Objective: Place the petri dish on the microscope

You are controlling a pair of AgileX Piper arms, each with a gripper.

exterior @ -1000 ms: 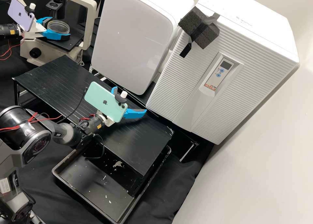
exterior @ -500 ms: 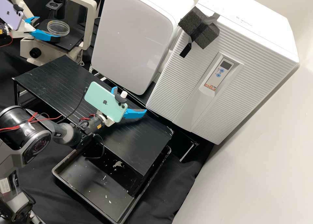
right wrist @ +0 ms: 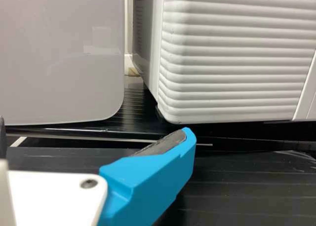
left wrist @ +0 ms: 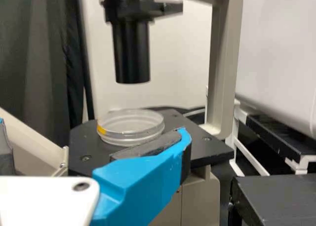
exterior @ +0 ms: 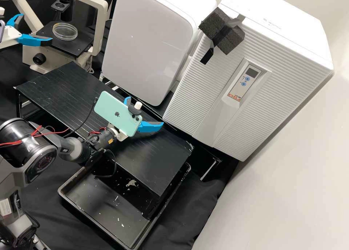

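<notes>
One petri dish (exterior: 65, 32) sits on your inverted microscope stage (exterior: 75, 48) — placing looks done, left gripper (exterior: 37, 27) spread wide — next, back away cleanly.

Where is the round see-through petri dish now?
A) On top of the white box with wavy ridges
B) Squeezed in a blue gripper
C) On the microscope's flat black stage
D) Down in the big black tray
C, because the petri dish sits on the microscope's black stage, with the left gripper open and off to one side of it.
</notes>
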